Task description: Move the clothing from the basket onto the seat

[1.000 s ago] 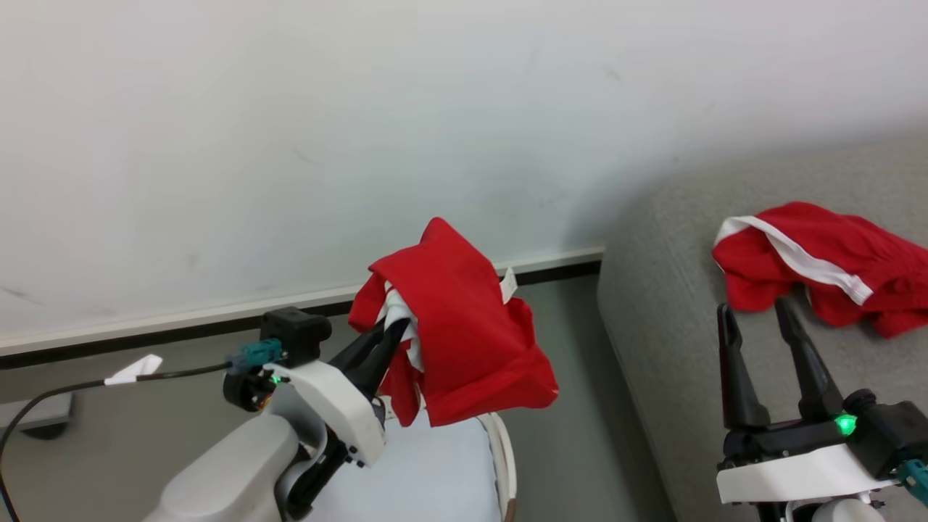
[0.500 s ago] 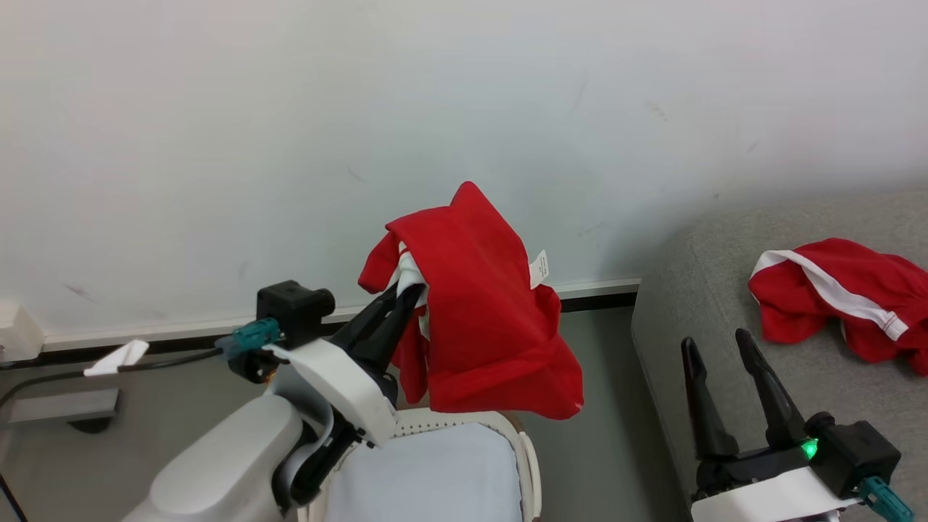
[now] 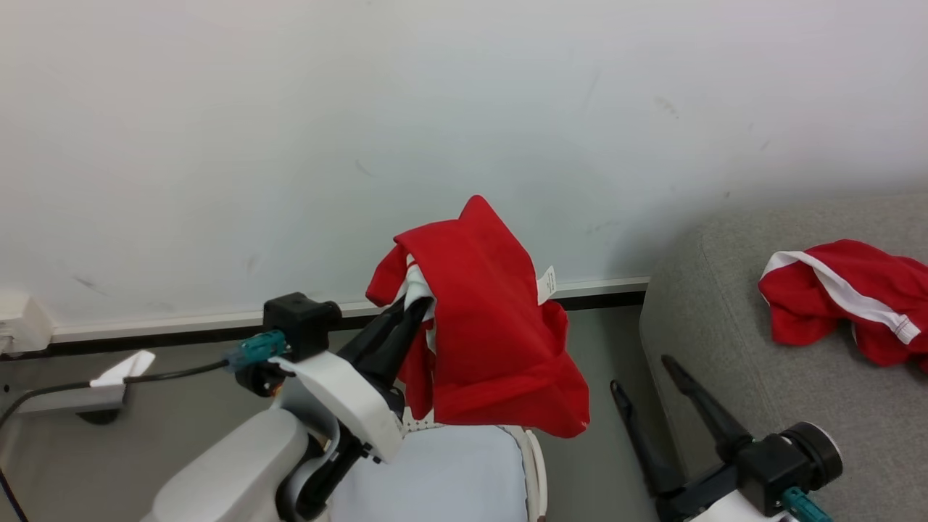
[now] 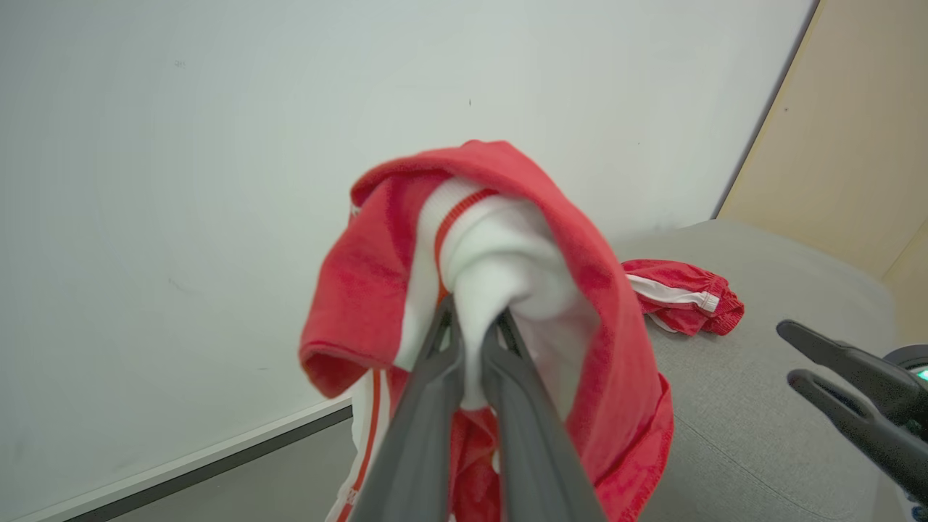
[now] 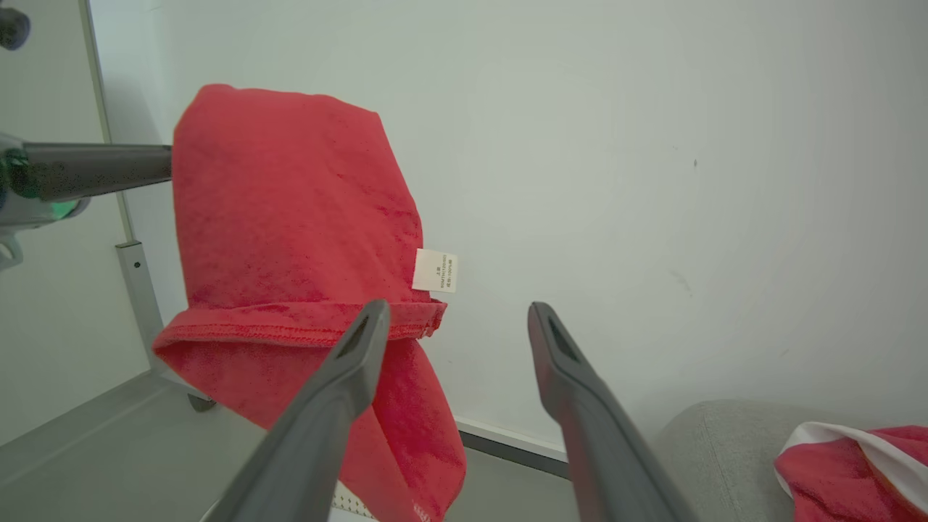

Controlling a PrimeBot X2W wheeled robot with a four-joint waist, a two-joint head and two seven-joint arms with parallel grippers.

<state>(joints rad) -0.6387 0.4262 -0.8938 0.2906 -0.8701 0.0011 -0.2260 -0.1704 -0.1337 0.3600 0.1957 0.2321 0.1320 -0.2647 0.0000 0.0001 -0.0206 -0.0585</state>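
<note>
White wall (image 3: 290,145) and grey floor (image 3: 145,435) back the scene. The left pincer (image 3: 413,308) is clamped tight on a red garment (image 3: 493,341), its fingers pinching the white band. It holds the garment in the air above the basket (image 3: 535,467). A small white label (image 3: 547,284) sticks out on the garment's right side. Inside the basket lies a pale lining cloth (image 3: 449,475). The seat (image 3: 747,377) stands to the right, near the basket, and a second red garment (image 3: 826,304) with a white band lies crumpled on it. The right pincer (image 3: 641,373) is spread wide and empty at the seat's left edge, apart from both garments.
</note>
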